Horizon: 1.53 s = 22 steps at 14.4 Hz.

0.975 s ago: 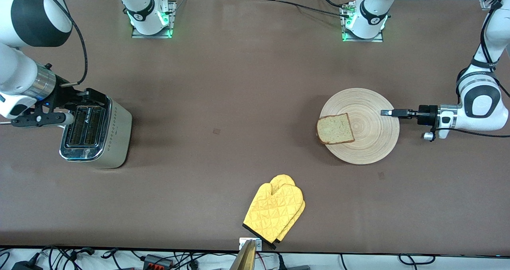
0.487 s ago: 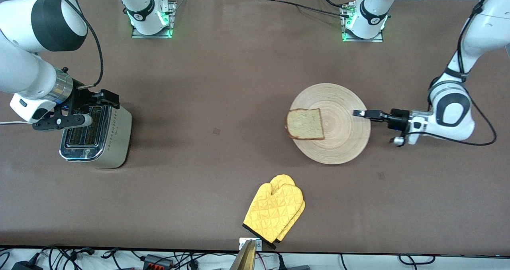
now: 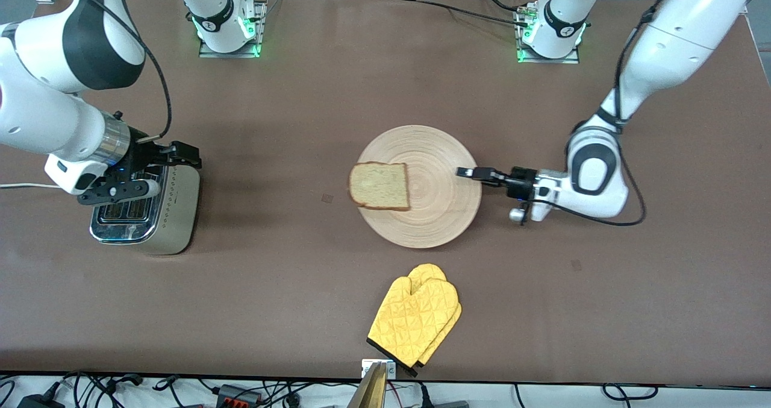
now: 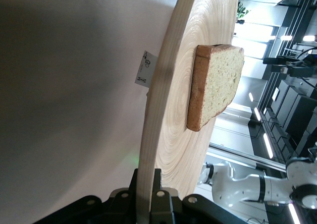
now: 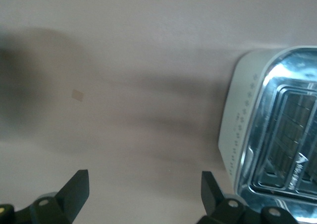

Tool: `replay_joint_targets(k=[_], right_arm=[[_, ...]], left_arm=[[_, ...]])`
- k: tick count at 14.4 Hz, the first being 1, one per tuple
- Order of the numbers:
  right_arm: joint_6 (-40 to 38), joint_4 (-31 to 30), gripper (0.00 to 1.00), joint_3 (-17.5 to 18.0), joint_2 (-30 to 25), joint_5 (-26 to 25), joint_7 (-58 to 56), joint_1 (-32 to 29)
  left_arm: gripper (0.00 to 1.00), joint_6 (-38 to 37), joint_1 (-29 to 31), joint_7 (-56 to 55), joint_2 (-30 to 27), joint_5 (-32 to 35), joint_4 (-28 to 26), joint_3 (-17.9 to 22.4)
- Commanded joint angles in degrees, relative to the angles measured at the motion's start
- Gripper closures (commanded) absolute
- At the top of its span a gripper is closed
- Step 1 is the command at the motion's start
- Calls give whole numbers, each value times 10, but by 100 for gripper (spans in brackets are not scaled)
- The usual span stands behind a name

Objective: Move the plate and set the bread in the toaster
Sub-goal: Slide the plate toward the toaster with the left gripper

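The round light-wood plate [image 3: 433, 185] lies mid-table, and my left gripper [image 3: 467, 172] is shut on its rim at the side toward the left arm's end. The bread [image 3: 379, 186] lies on the plate and overhangs the rim toward the toaster. In the left wrist view the plate's edge [image 4: 163, 110] runs between the left gripper [image 4: 147, 187], with the bread [image 4: 218, 85] on top. The cream and chrome toaster [image 3: 174, 209] stands at the right arm's end. My right gripper [image 3: 153, 173] hovers open over its top. The right wrist view shows the right gripper [image 5: 143, 180] holding nothing, beside the toaster [image 5: 277, 135].
A pair of yellow oven mitts [image 3: 415, 320] lies near the table's front edge, nearer the camera than the plate. A small tape square [image 3: 327, 198] marks the table between toaster and plate. The toaster's white cord [image 3: 18, 185] runs off the table's end.
The left gripper has drawn the plate with the bread from the left arm's end to mid-table, toward the toaster. The right gripper has shifted a little across the toaster's top, still open.
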Motion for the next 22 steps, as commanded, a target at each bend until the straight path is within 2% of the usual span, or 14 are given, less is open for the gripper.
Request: replay_joint_targets(k=[1, 5, 8, 11, 13, 19, 22], right_arm=[[11, -5, 0, 0, 0, 7, 0, 1], [23, -8, 0, -1, 2, 7, 0, -1], [50, -31, 0, 0, 11, 30, -1, -1], [49, -40, 0, -1, 8, 43, -8, -3], [47, -40, 0, -1, 13, 44, -7, -4], [64, -35, 0, -1, 43, 44, 1, 0], [76, -35, 0, 0, 58, 46, 2, 6]], left_arm=[[100, 8, -53, 12, 34, -46, 38, 0], [100, 78, -123, 5, 55, -49, 53, 2], [100, 84, -153, 5, 86, -90, 74, 3], [99, 135, -197, 5, 100, -123, 95, 5], [99, 137, -200, 5, 121, -125, 109, 5], [99, 142, -198, 13, 120, -116, 106, 20], [99, 137, -188, 12, 119, -63, 102, 27]])
